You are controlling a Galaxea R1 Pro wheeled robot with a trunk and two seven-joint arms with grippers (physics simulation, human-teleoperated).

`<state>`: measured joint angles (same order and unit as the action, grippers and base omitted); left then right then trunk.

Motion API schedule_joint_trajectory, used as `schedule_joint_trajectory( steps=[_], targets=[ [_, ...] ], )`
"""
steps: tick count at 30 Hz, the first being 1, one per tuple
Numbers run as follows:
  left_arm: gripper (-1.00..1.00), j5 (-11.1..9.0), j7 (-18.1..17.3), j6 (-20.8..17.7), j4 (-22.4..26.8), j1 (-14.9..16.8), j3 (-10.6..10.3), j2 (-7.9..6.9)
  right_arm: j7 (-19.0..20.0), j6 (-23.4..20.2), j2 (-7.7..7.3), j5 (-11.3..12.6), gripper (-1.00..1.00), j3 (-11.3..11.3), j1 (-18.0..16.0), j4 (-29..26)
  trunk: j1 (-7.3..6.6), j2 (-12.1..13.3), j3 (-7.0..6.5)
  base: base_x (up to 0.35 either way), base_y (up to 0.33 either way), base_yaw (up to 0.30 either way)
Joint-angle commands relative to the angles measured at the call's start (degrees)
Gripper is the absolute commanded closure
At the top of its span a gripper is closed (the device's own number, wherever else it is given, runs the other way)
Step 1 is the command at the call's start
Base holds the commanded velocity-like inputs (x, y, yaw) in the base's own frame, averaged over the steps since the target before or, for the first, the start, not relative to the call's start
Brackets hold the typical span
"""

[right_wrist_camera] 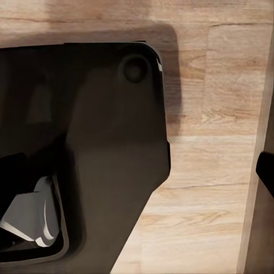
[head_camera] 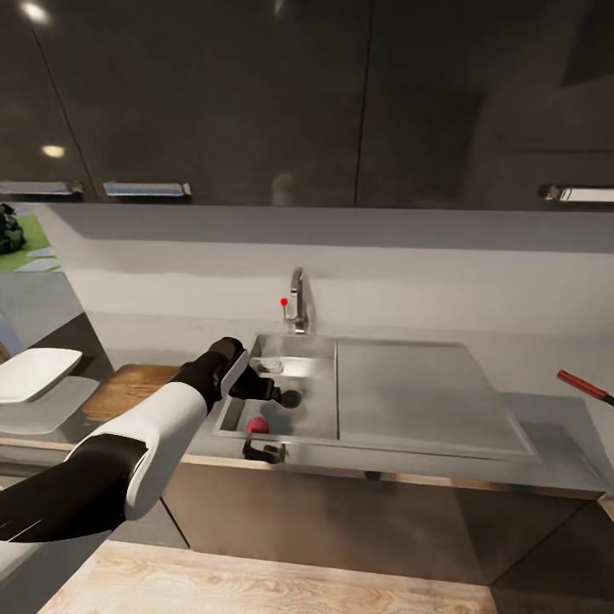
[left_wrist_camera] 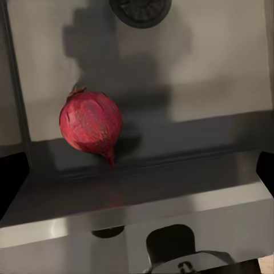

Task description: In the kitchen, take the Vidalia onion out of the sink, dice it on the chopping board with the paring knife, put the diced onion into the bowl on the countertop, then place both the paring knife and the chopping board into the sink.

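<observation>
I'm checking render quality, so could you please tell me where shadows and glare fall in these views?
Left wrist view: a dark blocky shadow lies across the sink floor behind the red onion, near the drain. Head view: ceiling-light spots glare on the glossy cabinets. Right wrist view: a soft shadow edges the dark robot base on the wood floor.

Dark red round onion (left_wrist_camera: 90,123) on the grey sink (head_camera: 315,401) floor, near the drain (left_wrist_camera: 140,10).

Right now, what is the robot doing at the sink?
The robot is reaching its left arm over the sink. Its left claw hangs open above a red onion lying on the basin floor, close to the front wall and not far from the drain. It has not touched the onion yet. A wooden board and a white bowl wait on the counter to the left.
</observation>
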<state>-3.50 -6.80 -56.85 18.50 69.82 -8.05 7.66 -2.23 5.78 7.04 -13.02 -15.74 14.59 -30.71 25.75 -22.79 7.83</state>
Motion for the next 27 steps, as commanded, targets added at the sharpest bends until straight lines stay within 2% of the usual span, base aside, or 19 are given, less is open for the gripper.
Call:
schedule_joint_trajectory(
  steps=[1, 27],
  targets=[
    [-1.00, -0.35, -0.09, -0.19, 0.04, 0.05, -0.47, -0.03, 0.02, 0.09, 0.08, -0.60, -1.00, -0.34, 0.00, -0.08, 0.04, -0.12, 0.20, 0.012, 0.008, 0.000],
    [-1.00, -0.38, -0.13, -0.19, -0.75, 0.05, -0.47, -0.01, 0.04, 0.06, 0.08, -0.60, -1.00, -0.34, 0.00, -0.07, 0.04, -0.12, 2.51, 0.013, 0.000, 0.000]
  ],
)
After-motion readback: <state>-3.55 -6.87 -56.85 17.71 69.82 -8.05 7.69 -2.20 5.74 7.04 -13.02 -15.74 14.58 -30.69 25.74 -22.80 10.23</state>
